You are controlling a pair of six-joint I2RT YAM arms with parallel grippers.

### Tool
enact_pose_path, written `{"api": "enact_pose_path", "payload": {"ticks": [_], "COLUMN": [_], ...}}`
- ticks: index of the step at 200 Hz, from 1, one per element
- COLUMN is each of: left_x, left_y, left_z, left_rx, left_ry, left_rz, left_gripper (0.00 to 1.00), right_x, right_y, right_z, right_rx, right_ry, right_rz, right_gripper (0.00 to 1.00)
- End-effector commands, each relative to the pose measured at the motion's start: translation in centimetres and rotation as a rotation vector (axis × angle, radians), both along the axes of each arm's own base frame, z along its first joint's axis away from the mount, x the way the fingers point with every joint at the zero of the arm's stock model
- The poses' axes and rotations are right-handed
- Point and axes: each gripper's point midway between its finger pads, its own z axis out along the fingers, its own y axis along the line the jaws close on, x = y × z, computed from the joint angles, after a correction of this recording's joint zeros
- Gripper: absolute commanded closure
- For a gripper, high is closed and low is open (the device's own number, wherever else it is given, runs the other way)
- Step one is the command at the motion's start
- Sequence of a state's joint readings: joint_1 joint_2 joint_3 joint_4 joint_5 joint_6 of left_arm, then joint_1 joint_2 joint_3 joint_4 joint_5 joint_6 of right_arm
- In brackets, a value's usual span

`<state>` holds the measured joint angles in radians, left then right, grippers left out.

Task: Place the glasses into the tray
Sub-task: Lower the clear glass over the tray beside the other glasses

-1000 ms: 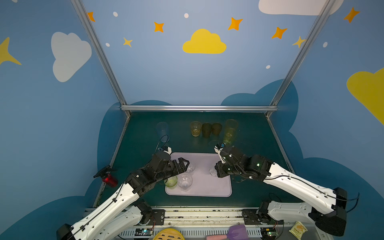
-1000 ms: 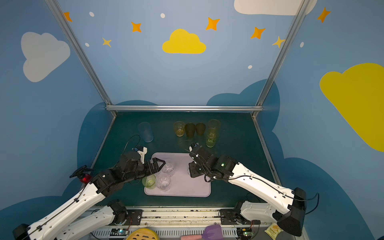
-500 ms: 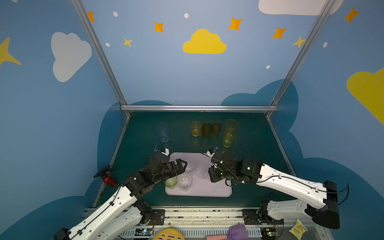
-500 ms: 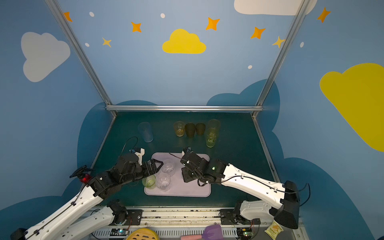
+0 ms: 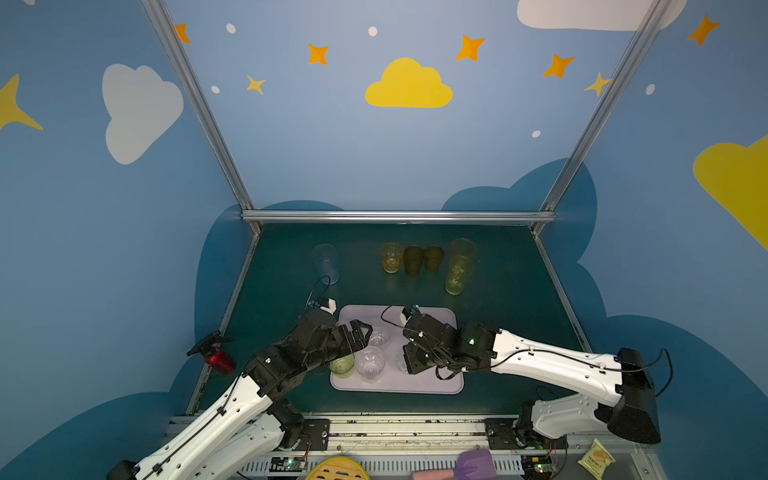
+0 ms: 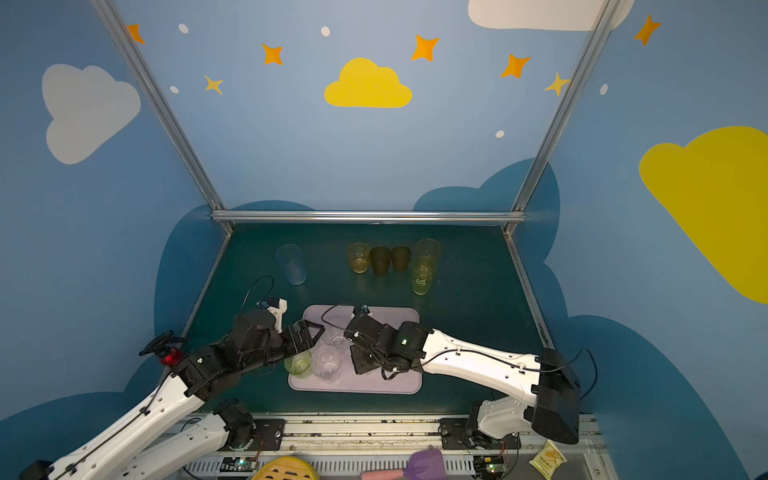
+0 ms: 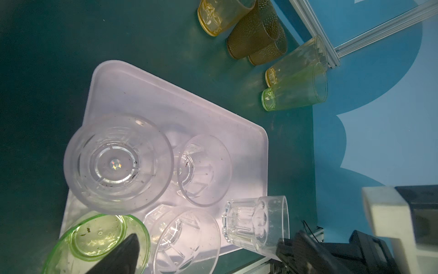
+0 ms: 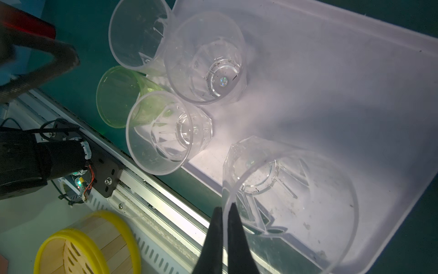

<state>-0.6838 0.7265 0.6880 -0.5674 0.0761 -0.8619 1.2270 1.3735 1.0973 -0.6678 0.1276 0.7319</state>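
Note:
The pale lilac tray lies at the front middle. It holds a green glass and clear faceted glasses. My right gripper is shut on the rim of another clear glass, low over the tray's near right part; whether it touches I cannot tell. My left gripper hangs open and empty above the tray's left glasses. At the back stand a pale blue glass, a yellow one, two brown ones and tall amber and yellow-green glasses.
A red object sits at the table's left edge. In front of the metal rail lie a yellow-rimmed round basket, a purple tool and a yellow packet. Metal posts frame the back corners.
My right arm has carried the clear glass to the left and toward the front, over the tray. The left gripper has barely shifted and stays open.

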Motion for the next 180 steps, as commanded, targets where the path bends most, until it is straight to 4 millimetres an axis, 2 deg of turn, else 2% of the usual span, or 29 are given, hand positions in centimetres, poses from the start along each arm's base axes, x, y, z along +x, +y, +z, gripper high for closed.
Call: {"api": "enact_pose_path", "payload": {"ticks": [1, 74, 142, 180], "left_x": [-0.1, -0.2, -0.2, -0.2], "left_y": [0.3, 0.6, 0.8, 0.9], "left_z": [-0.5, -0.9, -1.0, -1.0], "left_rx": [0.021, 0.031, 0.033, 0.04], "left_ry": [0.003, 0.009, 0.007, 0.003], "left_rz": [0.008, 0.013, 0.019, 0.021], "left_gripper": [0.0, 0.0, 0.0, 0.0], "right_x": [-0.3, -1.4, -1.5, -1.6], "right_y": [1.1, 2.4, 3.3, 4.1], "right_z": [0.0, -1.5, -3.0, -2.9], "right_rx": [0.033, 0.005, -0.039, -0.036], "right_ry": [0.013, 0.05, 0.071, 0.085], "right_rz": [0.002, 0.026, 0.046, 0.065], "right_gripper": [1.0, 1.0, 1.0, 1.0]}}
